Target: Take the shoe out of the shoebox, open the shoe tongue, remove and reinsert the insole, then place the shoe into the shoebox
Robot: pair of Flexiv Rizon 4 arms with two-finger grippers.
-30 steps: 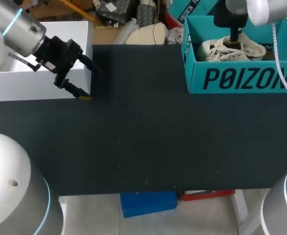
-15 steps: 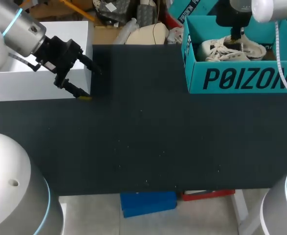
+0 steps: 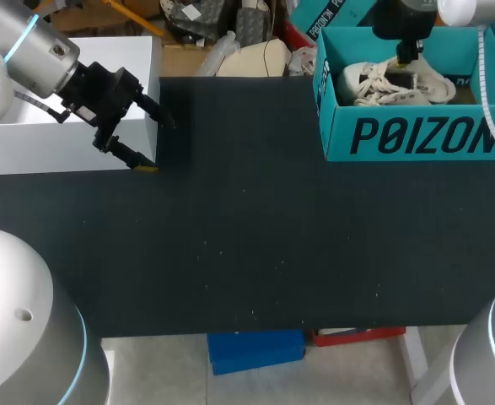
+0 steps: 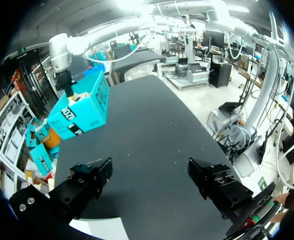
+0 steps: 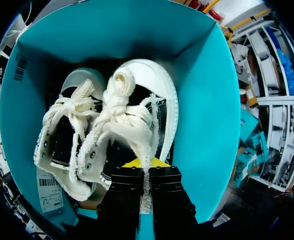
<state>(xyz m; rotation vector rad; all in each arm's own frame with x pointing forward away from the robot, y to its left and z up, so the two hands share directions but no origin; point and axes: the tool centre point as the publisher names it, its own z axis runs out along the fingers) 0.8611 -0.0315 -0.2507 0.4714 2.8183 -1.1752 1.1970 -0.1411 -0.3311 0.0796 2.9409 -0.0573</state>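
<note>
The right fingers (image 5: 128, 176) are clenched on the shoe (image 5: 157, 95) inside the teal shoebox (image 5: 207, 100), pinching only a narrow white strip at its heel end, with the body of the shoe stretching ahead of them toward the far wall. From this view I cannot tell whether that strip is a heel tab, frayed trim or a lace end. That matters: a grip this thin could slip or tear free under the shoe's weight, dropping it back into the box. If it holds, the shoe will probably hang and swing from that 1 point, so its toe may catch on the shoebox rim during a lift. What looks like a 2nd shoe (image 5: 66, 130) lies touching it just beside the fingers, and the bulky, loosely knotted laces (image 5: 114, 95) of the 2 crowd together. They could snag, so that the neighbour is dragged up too or the light cardboard box is tipped or pulled along. The left fingers (image 4: 89, 180) stand released and wide apart, with bare black bench (image 4: 152, 130) ahead of them and the shoebox well beyond, so nothing steadies the box should it shift. A slow, straight rise looks safest.
</note>
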